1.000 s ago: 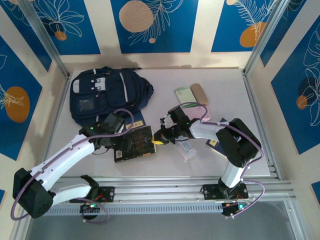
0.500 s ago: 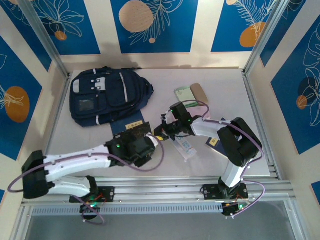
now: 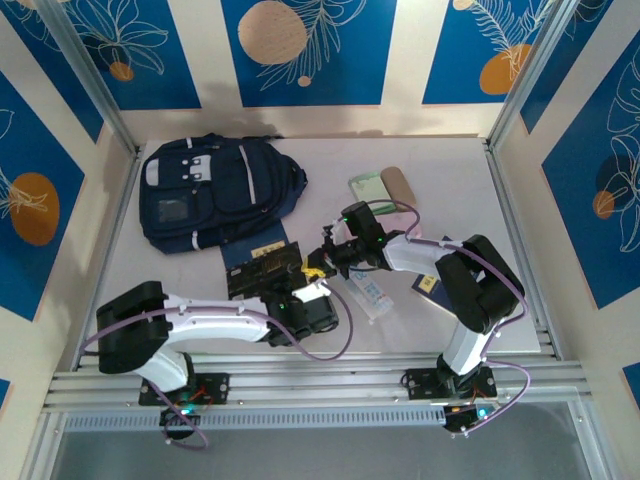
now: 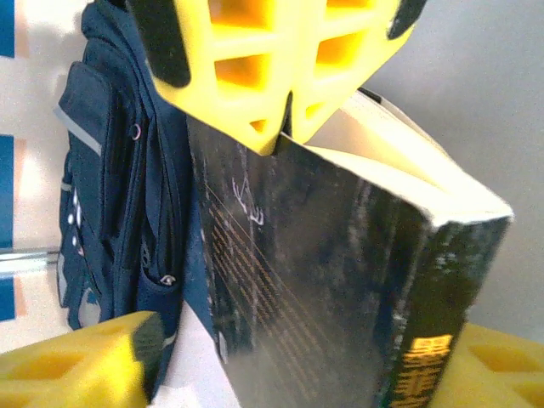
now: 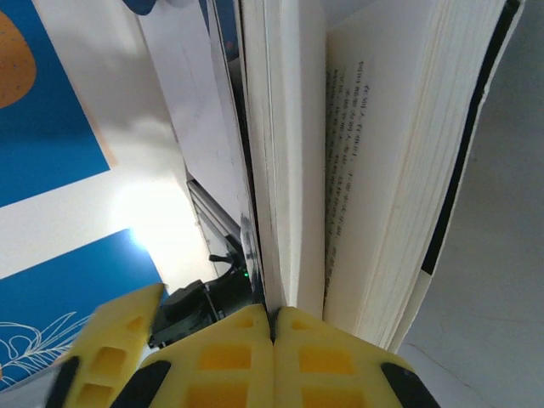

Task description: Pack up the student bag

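The student bag [image 3: 215, 190] lies flat at the back left of the table, also showing in the left wrist view [image 4: 119, 195]. In front of it a thick black book [image 3: 265, 270] stands tilted, partly fanned open. My right gripper [image 3: 318, 264] is shut on its cover and a few pages [image 5: 274, 327], which rise between the yellow fingertips [image 4: 272, 68]. My left gripper [image 4: 280, 361] is open and straddles the book [image 4: 340, 280] at its spine end. Its left finger [image 4: 76, 361] stands apart from the cover; the right finger [image 4: 497, 370] is by the spine.
A green notebook [image 3: 368, 187] and a tan case [image 3: 398, 183] lie at the back right, with a pink item [image 3: 408, 226] nearer. A white packet [image 3: 372, 296] and a dark booklet [image 3: 432, 282] lie by the right arm. Metal rails [image 3: 330, 375] run along the near edge.
My left arm swung from the book's left side round to its near side, and its jaws now straddle the spine, slightly narrower. The right gripper kept its hold and the book stands more upright.
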